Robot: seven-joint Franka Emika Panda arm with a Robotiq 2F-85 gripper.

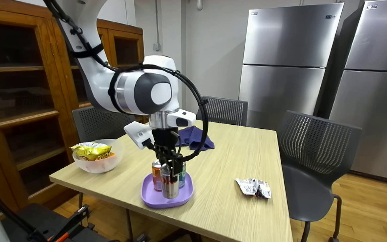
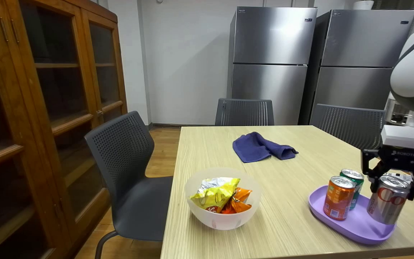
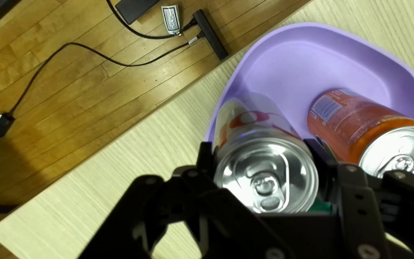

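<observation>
The gripper (image 2: 394,189) grasps the silver can (image 2: 388,207) near its top, over or on the purple tray (image 2: 358,228); base contact is unclear. The orange can (image 2: 339,198) and green can (image 2: 357,186) stand on the tray.

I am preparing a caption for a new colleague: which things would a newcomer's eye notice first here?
Most likely the gripper comes first, closed on a silver Coke can over or in the purple tray, where an orange can and a green can stand. Then the yellow snack bag stands out in the frosted bowl on the table. Two stainless-steel refrigerators stand in the background.
</observation>
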